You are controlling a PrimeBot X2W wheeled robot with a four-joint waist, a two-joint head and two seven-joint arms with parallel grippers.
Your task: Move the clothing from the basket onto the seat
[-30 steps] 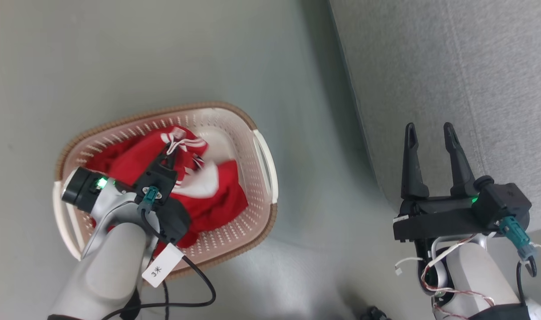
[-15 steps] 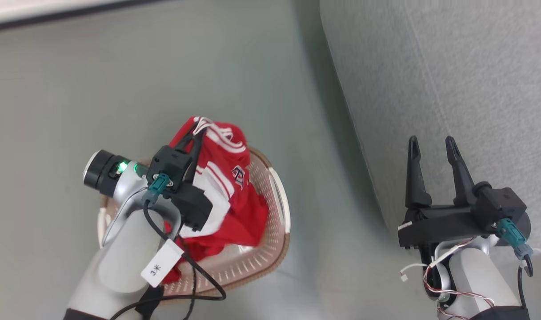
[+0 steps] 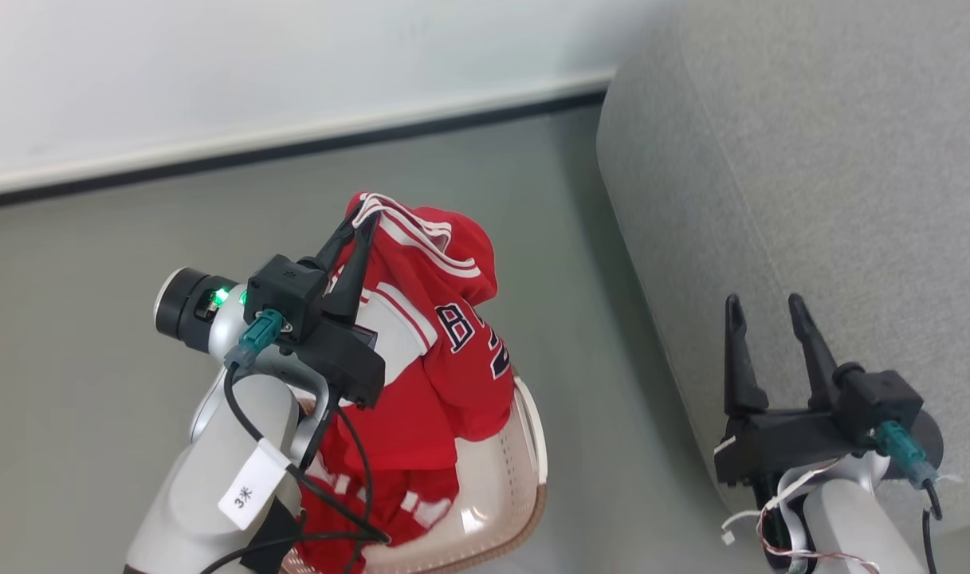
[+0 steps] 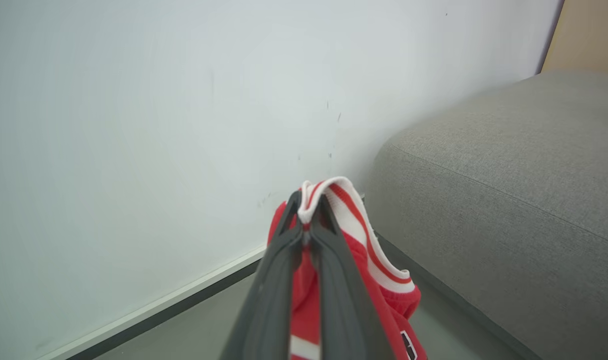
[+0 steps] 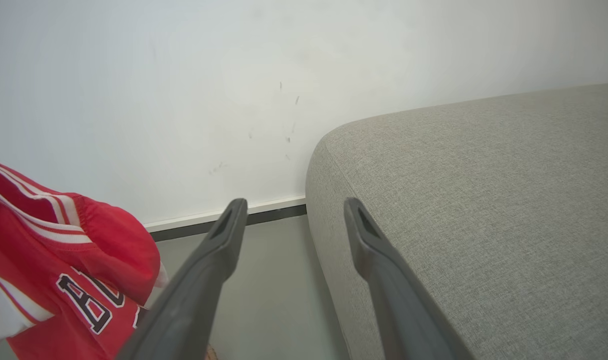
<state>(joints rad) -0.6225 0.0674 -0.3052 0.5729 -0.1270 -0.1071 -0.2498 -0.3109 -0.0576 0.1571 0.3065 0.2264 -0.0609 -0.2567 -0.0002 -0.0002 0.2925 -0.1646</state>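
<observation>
Gripping: left gripper [image 3: 363,217] pinched tight on the white striped trim of the clothing [image 3: 441,383]
Clothing: hanging above the basket [image 3: 524,470], more red fabric lying inside it
Right gripper [image 3: 760,303]: fingers parted, empty, at the edge of the seat [image 3: 835,175]

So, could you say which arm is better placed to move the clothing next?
Left: the left gripper holds the clothing above the basket; the right gripper is open, empty, by the seat.

I get bright, even, soft light; the wall [image 3: 214,72] washes out pale, and a faint shadow lies on the floor [image 3: 94,359] along the seat [image 3: 811,199].
</observation>
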